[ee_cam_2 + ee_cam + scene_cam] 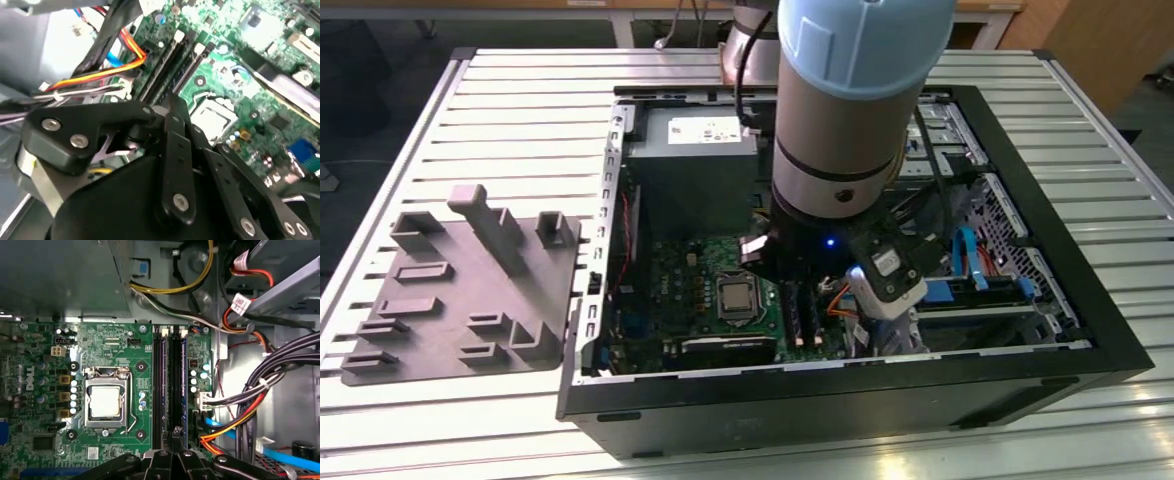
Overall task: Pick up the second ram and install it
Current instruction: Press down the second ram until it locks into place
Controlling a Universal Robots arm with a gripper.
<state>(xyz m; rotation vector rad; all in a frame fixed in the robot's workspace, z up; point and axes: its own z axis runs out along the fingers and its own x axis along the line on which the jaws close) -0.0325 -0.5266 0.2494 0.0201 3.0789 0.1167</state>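
Gripper (172, 452) descended into an open computer case (1067, 365) that lay on a slatted metal surface (520, 80), with the arm (854, 110) rising above the case in the exterior view. In the first wrist view the black linkages converged on a narrow point directly over the memory slots (170, 385), two long dark channels running beside the processor socket (106, 401) on the green motherboard (115, 345). The fingers stood close together over the end of those slots; whether they clamped anything cannot be told. The second ram (178, 385) appeared as a slim dark strip standing edge-on in the slot farther from the socket, its near end meeting the gripper tip; another dark strip occupied the slot just beside it. In the second wrist view the gripper linkage (175, 150) lay just above the same pair of slots (170, 60), near a bundle of orange, yellow and red cables (100, 75). The power supply (694, 150) sat at the far end of the case. A grey moulded tray (460, 290) with blocks and slots rested on the surface at the exterior view's left, well apart from the gripper.
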